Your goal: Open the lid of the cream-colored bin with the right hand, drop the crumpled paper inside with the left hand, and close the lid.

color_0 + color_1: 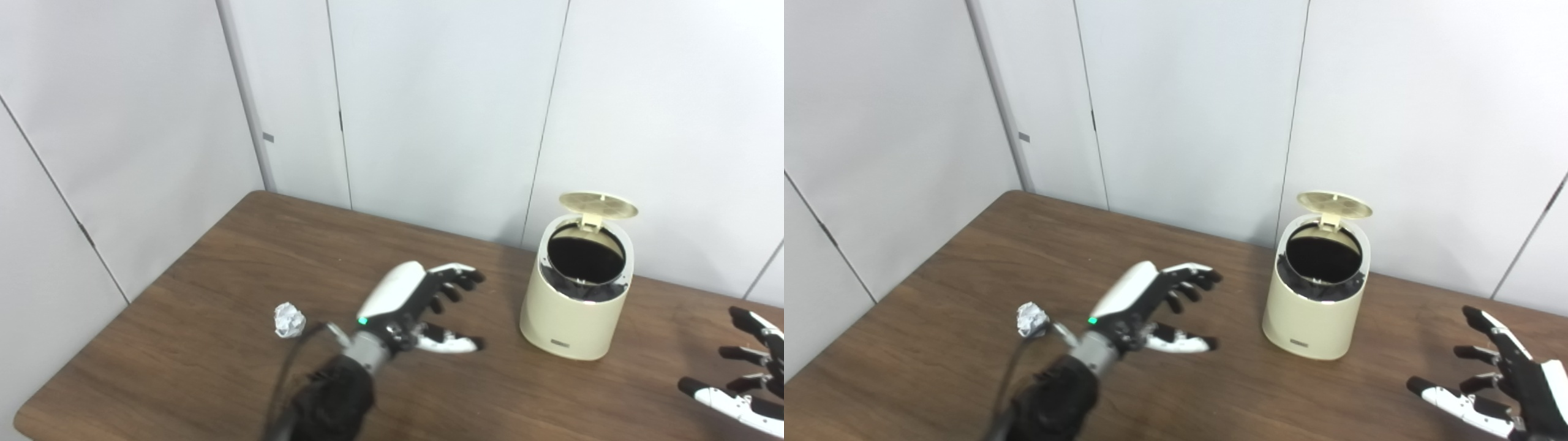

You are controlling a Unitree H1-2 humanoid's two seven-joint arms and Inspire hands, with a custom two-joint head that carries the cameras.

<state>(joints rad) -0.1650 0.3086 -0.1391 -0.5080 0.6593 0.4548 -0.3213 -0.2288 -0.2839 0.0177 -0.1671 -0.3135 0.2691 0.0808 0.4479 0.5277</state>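
Wooden table (202, 263): dark brown, against white wall panels.
Crumpled paper (288, 320): lying loose toward the table's left edge, just left of the left arm.
Left hand (416, 306): mid-table, fingers spread, empty.
Bin (569, 318): cream, near the far edge, lid (598, 205) raised.
Right hand (1500, 380): near right corner, fingers splayed, empty.

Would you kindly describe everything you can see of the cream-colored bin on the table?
The cream-colored bin is a small, round tub that looks like smooth plastic, standing upright on the wooden table near its far edge, toward the right. Its round lid is hinged at the back and stands raised, showing a ribbed underside. The mouth is open, dark inside, with a dark liner bunched around the rim. A small label sits low on the front. Neither hand touches it.
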